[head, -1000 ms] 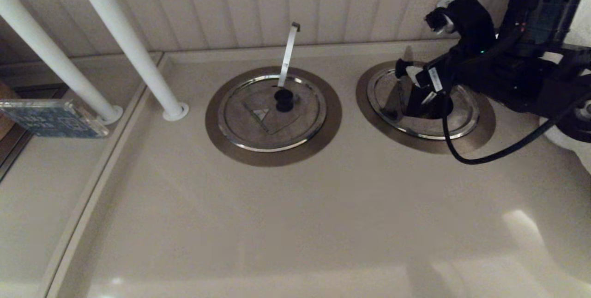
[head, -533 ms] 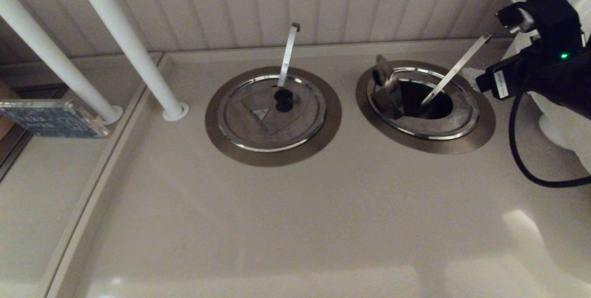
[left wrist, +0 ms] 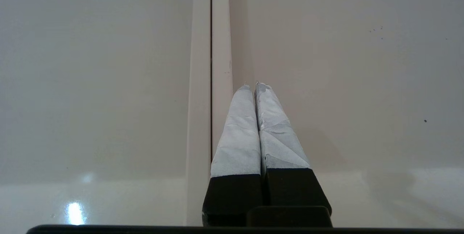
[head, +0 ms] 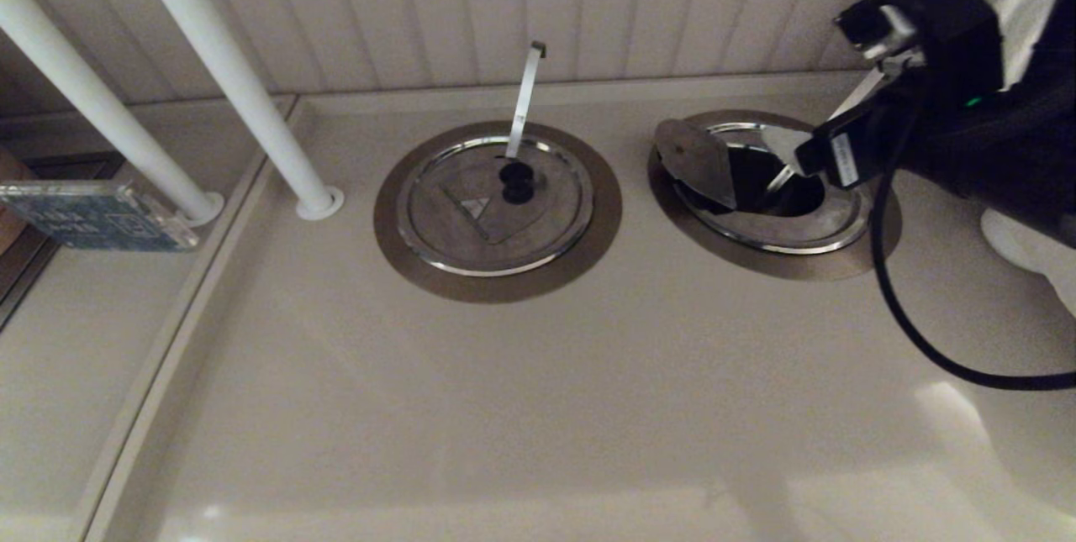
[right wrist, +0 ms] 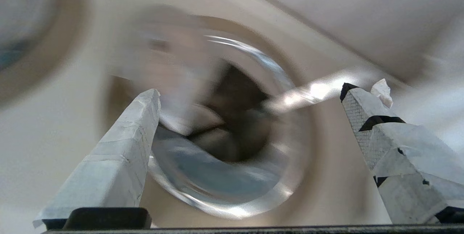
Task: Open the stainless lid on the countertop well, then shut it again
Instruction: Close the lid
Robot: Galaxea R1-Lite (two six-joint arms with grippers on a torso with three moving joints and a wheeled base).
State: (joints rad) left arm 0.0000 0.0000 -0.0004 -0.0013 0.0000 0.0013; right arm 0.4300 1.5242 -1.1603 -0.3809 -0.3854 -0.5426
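The stainless lid point(head: 786, 231) sits in the right countertop well, whose flat steel ring point(head: 756, 263) surrounds it. Its wedge flap point(head: 696, 157) is folded back to the left, leaving a dark opening point(head: 777, 193); the knob is hidden. The slanted strip point(head: 779, 179) rises out of the opening towards my right arm. My right gripper point(head: 794, 147) hovers over the well's right half, open with nothing between its fingers point(right wrist: 250, 90). The opening point(right wrist: 232, 125) and the strip point(right wrist: 311, 92) lie below it. My left gripper point(left wrist: 253, 85) is shut over bare counter, outside the head view.
A twin lid point(head: 496, 206), closed, with a black knob and near-vertical strip point(head: 525, 97), lies to the left. Two white poles point(head: 227, 80) slant down at the far left beside a blue-patterned box point(head: 97, 214). A panelled wall runs behind both wells. The right arm's black cable point(head: 899, 307) loops over the counter.
My right gripper let go of the flap's knob, pulled away to the right, then came back over the well. The flap went from half raised to folded flat leftward.
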